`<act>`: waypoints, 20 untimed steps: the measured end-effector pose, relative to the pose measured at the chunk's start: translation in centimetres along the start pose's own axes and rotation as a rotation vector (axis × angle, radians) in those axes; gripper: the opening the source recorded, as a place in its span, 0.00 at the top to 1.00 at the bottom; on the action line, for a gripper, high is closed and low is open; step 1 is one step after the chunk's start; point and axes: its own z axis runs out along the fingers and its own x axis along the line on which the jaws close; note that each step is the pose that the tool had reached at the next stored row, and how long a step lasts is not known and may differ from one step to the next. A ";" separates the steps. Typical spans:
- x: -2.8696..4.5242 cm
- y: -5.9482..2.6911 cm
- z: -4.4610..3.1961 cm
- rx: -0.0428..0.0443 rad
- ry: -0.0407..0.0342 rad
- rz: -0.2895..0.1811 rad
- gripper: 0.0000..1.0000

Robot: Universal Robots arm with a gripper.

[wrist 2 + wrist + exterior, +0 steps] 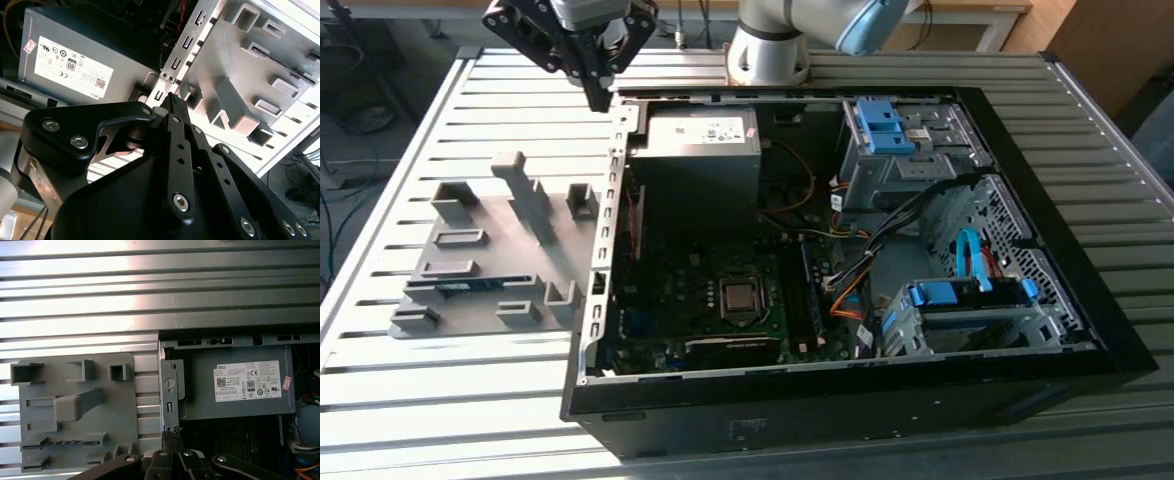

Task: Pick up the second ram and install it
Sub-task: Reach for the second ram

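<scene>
Arm [767, 55]: you'll see rounded silver-grey joints, one carrying a light blue cap [874, 25].
Gripper [598, 96]: yours is matte black, made of flat linkage bars that taper to narrow tips.
Fingers [172, 135]: look for the row of small round holes along the bar.
Screws [181, 201]: silver socket heads sit at your linkage pivots.

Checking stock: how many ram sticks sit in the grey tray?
1: the ram sits in a tray slot, on the exterior view's left of the case. Deep slots might hide more.
</scene>
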 end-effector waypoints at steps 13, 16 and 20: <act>1.03 -0.08 -0.03 0.0000 0.0000 0.000 0.89; 1.22 -0.09 -0.03 0.0000 0.0000 0.000 0.89; 1.54 -0.12 -0.04 0.0001 0.0000 0.000 0.89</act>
